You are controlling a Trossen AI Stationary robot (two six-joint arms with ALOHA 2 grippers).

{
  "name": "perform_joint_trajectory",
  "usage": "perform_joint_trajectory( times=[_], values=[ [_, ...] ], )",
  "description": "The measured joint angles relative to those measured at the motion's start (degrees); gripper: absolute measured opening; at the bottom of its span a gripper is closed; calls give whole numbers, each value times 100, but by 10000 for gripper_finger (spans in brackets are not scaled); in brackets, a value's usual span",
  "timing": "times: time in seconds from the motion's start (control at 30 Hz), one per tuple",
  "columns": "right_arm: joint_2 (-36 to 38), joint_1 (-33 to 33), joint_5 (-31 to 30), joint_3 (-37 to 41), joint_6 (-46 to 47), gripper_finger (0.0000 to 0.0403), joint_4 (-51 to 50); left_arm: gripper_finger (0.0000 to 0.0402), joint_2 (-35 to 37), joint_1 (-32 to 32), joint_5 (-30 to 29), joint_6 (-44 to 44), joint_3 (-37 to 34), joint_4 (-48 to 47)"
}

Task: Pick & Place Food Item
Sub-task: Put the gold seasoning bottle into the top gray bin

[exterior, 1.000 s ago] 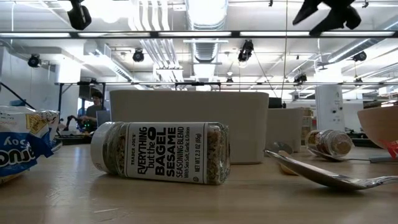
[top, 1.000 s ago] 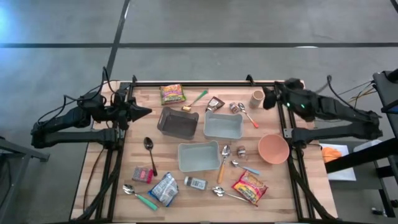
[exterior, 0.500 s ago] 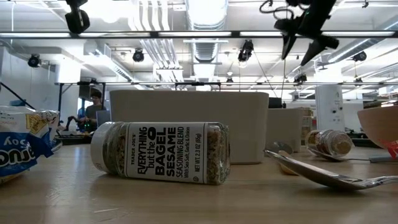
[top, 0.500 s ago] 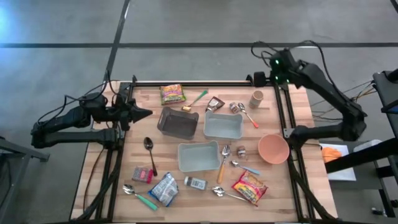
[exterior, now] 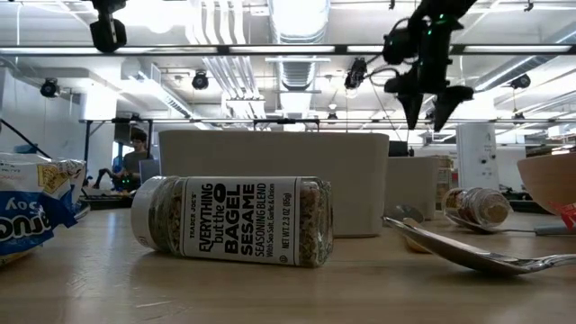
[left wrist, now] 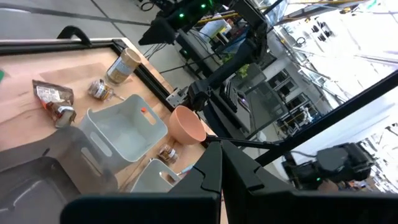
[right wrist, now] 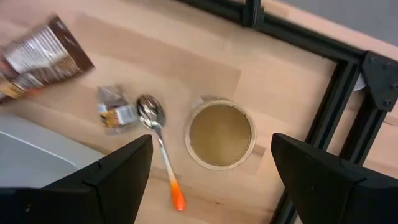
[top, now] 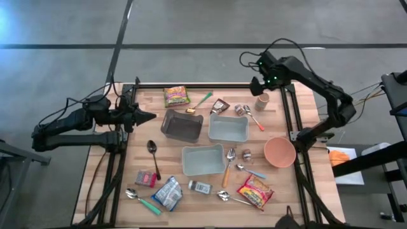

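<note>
High view: right gripper point(top: 259, 88) up over the far right corner of the table point(top: 305, 121), poised above the tan-lidded jar point(top: 262, 100). Left gripper point(top: 147, 116) parked at the left edge, fingers pinched shut, nothing in them. Plenty of food scattered about: a yellow snack packet point(top: 176, 95) at the far edge, a brown wrapper point(top: 220, 105) beside the pale bin point(top: 227, 129), a red noodle packet point(top: 255, 191) near the front.

Low view: right gripper point(exterior: 427, 101) hanging high, fingers spread wide, empty. Bagel seasoning jar point(exterior: 232, 220) lying on its side up front, a spoon point(exterior: 468, 255) to its right.

Left wrist view: shut fingertips point(left wrist: 219, 163) pointing across the bins toward the pink bowl point(left wrist: 186, 124).

Right wrist view: looking straight down onto the jar's tan lid point(right wrist: 220, 134), framed between the two spread fingers point(right wrist: 115, 177). Orange-tipped spoon point(right wrist: 159, 145) just beside it, small wrapped candy point(right wrist: 116, 111) near the spoon's bowl.

Risks: no telling yet which food item is the target. Dropping straight down means gripping the food jar. Going for the candy risks nudging the spoon alongside, or pinching both together.
</note>
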State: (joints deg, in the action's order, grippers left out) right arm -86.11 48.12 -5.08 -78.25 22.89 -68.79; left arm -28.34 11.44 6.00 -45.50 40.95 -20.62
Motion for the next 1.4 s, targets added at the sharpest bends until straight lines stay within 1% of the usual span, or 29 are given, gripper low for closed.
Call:
perform_joint_trajectory(
  times=[0.3, 0.4, 0.63, 0.7, 0.97, 1.03, 1.17, 1.2, 1.4],
  values=[
    [-216, 57, -131, 514, -150, 326, 262, 0, 0, 0, 2, -17, 0, 1],
    [-177, 82, -133, 729, -216, 326, 574, 0, 0, 0, 2, -17, 0, -2],
    [-115, 225, -36, 1142, -235, 326, 819, 0, 0, 0, 2, -15, 0, -26],
    [-115, 224, 71, 1250, -235, 326, 942, 0, 0, 0, 2, -15, 0, -26],
    [-113, 221, 69, 1501, -119, 326, 1265, 0, 0, 0, -36, -2, -2, -31],
    [-113, 221, 59, 1551, -128, 320, 1270, 0, 0, 0, -44, 0, -2, -31],
    [-104, 214, -94, 1594, -145, 275, 1283, 0, 0, 0, -45, 25, -2, -33],
    [-104, 214, -94, 1594, -146, 270, 1287, 0, 0, 0, -44, 30, -2, -33],
    [-106, 221, -152, 1486, -190, 270, 1267, 0, 0, 0, -45, 48, -2, -37]
  ],
)
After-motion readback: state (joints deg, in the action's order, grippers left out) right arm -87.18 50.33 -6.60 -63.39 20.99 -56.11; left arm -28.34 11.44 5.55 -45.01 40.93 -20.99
